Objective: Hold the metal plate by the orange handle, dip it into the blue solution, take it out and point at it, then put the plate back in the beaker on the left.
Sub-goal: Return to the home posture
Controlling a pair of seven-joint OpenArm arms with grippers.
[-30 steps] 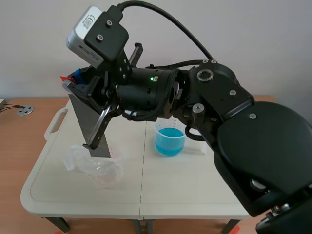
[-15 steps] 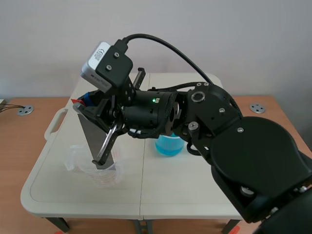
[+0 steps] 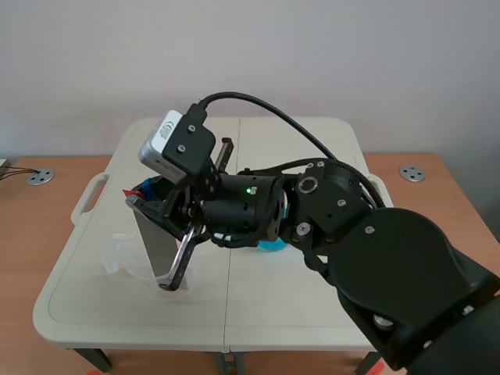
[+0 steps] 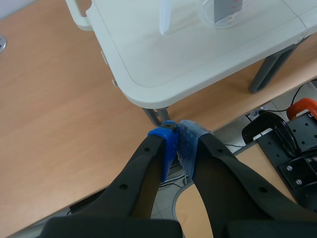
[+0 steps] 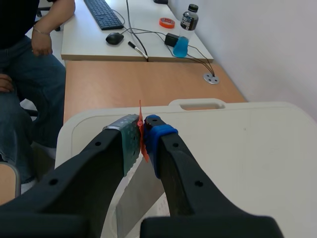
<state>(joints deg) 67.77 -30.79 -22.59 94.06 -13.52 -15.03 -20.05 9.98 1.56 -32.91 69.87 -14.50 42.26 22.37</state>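
Observation:
The grey metal plate (image 3: 158,244) hangs tilted with its lower end inside the clear beaker (image 3: 119,255) on the table's left. My right gripper (image 3: 147,192) is shut on the orange handle (image 3: 128,191) at the plate's top. In the right wrist view the orange handle (image 5: 141,130) is pinched between the pads of the right gripper (image 5: 142,137), and the plate (image 5: 140,192) drops away under them. Only a sliver of the blue solution beaker (image 3: 273,245) shows behind the right arm. My left gripper (image 4: 178,143) is shut on nothing, off the table's side above the wooden desk.
The white folding table (image 3: 273,312) has a handle at its left edge. From the left wrist the clear beaker (image 4: 225,14) stands far ahead on the table (image 4: 163,54). A person (image 5: 27,44) sits beside a desk with a keyboard (image 5: 104,13).
The right arm has come down and slightly toward the robot, lowering the plate from above the left beaker into it. The blue beaker is now almost hidden behind the arm.

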